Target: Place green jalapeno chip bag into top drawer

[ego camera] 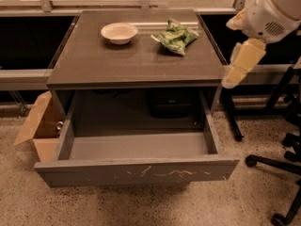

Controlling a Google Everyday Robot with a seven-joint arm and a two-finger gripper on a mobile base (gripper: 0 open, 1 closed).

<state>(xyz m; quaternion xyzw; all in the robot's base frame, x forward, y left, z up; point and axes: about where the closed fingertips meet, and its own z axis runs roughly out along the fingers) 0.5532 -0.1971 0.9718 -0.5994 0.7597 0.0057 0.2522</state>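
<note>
The green jalapeno chip bag lies crinkled on the tabletop at the back right, beside a white round bowl. The top drawer is pulled wide open below the tabletop, its scratched grey front panel facing me and its inside bare but for a black object at the back right. My gripper hangs at the right of the table, beyond its right edge, higher than the tabletop and about a bag's width to the right of the bag. It holds nothing that I can see.
The dark table stands against a window ledge. A tan cardboard box sits on the floor at the drawer's left. Office chair legs and casters stand on the speckled floor at the right.
</note>
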